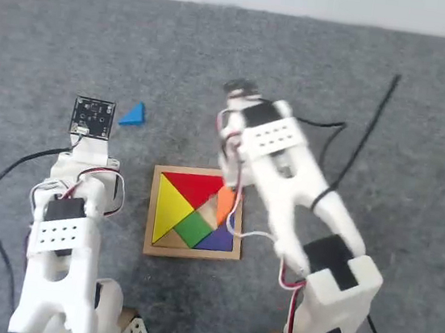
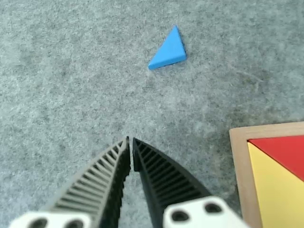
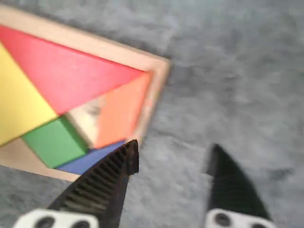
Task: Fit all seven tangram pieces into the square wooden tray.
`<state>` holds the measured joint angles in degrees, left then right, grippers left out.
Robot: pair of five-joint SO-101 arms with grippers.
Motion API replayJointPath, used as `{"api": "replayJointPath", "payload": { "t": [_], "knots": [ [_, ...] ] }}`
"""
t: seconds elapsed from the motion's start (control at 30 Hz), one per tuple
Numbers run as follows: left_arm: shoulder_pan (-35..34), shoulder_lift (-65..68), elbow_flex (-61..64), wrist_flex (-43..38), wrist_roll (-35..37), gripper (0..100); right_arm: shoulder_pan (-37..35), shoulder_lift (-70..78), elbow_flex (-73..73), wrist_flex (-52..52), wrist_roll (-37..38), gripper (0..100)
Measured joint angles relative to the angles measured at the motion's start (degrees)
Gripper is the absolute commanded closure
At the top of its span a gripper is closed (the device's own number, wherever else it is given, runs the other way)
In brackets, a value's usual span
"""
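The square wooden tray (image 1: 153, 207) lies between the two arms. It holds a red triangle (image 1: 193, 188), a yellow triangle (image 1: 169, 208), a green square (image 1: 194, 228), a purple piece (image 1: 217, 240) and an orange piece (image 1: 224, 202) against its right wall. In the right wrist view a bare patch of tray floor (image 3: 87, 117) shows beside the orange piece (image 3: 122, 110). My right gripper (image 3: 175, 150) hangs open just outside that tray edge (image 3: 158, 80), holding nothing. A small blue triangle (image 2: 167, 50) lies on the carpet ahead of my shut, empty left gripper (image 2: 129, 141); the blue triangle (image 1: 134, 114) is up-left of the tray.
Grey carpet covers the whole table. Black cables (image 1: 363, 143) trail on the right, behind the right arm (image 1: 286, 174). The left arm (image 1: 65, 220) stands left of the tray, whose corner (image 2: 239, 142) is at the edge of the left wrist view.
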<state>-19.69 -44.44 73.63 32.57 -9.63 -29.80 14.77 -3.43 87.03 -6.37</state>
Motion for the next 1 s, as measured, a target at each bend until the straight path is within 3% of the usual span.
{"api": "replayJointPath", "payload": {
  "t": [0.17, 0.3, 0.47, 0.73, 1.0],
  "knots": [
    [0.00, 0.00, 0.00, 0.00, 0.00, 99, 1.85, 0.00, -1.41, 3.78, 4.22, 92.4],
    [0.00, 0.00, 0.00, 0.00, 0.00, 99, -4.48, -2.99, 0.53, 2.90, 9.41, 92.4],
    [0.00, 0.00, 0.00, 0.00, 0.00, 99, -11.25, -3.96, 8.70, -6.77, 16.00, 92.9],
    [0.00, 0.00, 0.00, 0.00, 0.00, 99, -3.52, -3.96, 18.11, -22.86, 16.79, 93.0],
    [0.00, 0.00, 0.00, 0.00, 0.00, 99, -4.84, -4.84, 24.88, -31.12, 16.88, 93.0]
  ]
}}
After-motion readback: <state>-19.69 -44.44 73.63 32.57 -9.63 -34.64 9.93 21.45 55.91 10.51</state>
